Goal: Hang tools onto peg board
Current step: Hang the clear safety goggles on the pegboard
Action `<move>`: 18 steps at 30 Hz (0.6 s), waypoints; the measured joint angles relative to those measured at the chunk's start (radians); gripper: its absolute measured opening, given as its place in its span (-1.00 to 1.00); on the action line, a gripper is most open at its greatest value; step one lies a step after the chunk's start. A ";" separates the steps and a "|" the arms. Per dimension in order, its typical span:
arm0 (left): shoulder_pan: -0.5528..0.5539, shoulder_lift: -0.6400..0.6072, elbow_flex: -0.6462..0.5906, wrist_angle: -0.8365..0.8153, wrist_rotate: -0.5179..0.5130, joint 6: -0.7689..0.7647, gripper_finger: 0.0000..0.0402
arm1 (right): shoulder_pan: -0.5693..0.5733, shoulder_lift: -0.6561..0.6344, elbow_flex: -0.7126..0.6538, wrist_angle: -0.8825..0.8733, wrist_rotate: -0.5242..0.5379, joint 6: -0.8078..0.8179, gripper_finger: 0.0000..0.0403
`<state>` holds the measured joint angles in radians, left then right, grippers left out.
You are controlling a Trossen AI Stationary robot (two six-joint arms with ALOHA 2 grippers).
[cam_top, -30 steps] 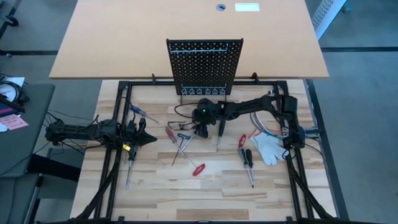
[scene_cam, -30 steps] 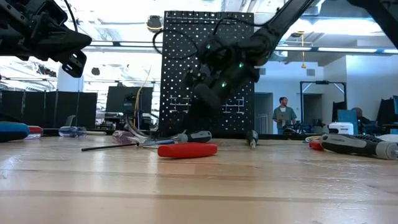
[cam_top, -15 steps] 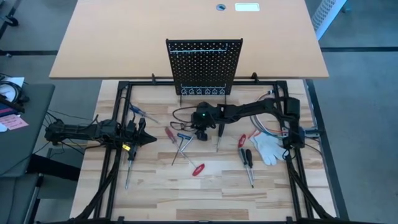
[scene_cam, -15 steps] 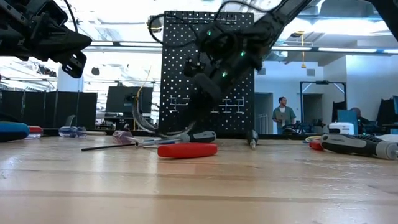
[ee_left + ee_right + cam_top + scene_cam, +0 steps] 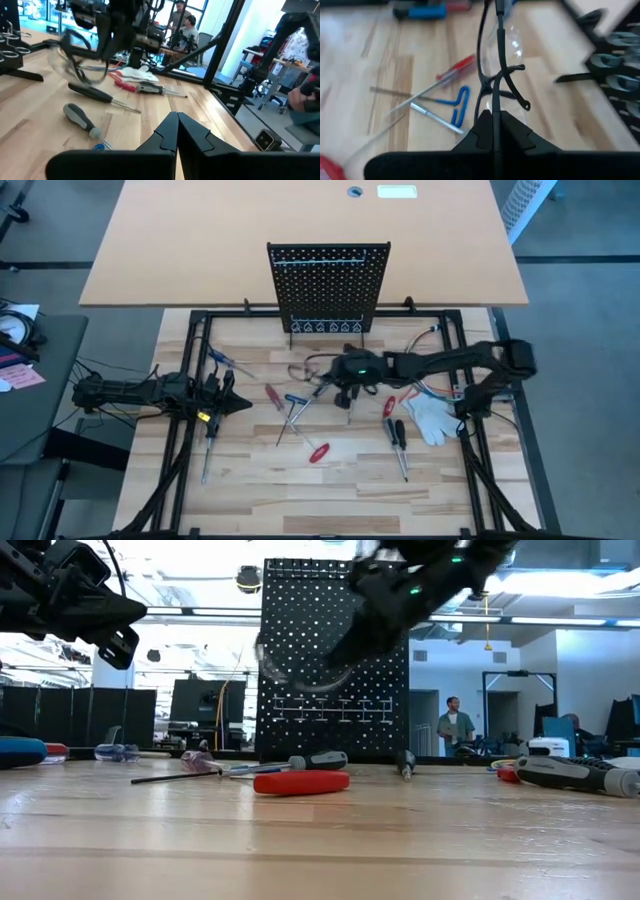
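You'll find the peg board (image 5: 328,287) at top centre, screwdrivers (image 5: 398,435) scattered below it, the glove (image 5: 432,416) at right.

Scattered screwdrivers (image 5: 300,408) are lying on the worktop (image 5: 250,480) below and beside the right gripper's fingers (image 5: 492,131), crowding the centre. Ahead of them, the peg board (image 5: 328,288) is standing as a barrier. Bare worktop is lying open toward the near edge.
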<state>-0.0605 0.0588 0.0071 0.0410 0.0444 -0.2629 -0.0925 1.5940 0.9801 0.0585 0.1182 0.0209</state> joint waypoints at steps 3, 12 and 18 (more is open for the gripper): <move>0.000 0.000 0.000 0.000 0.000 -0.002 -1.00 | -0.014 -0.107 -0.116 0.154 0.027 0.045 -0.92; 0.000 0.000 0.000 0.018 0.000 0.006 -1.00 | -0.147 -0.357 -0.215 0.369 0.042 0.097 -0.92; 0.000 0.000 0.000 0.018 0.000 0.007 -1.00 | -0.292 -0.468 -0.217 0.376 -0.076 0.164 -0.92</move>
<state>-0.0605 0.0586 0.0071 0.0590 0.0444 -0.2561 -0.3843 1.1261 0.7635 0.4342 0.0423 0.1848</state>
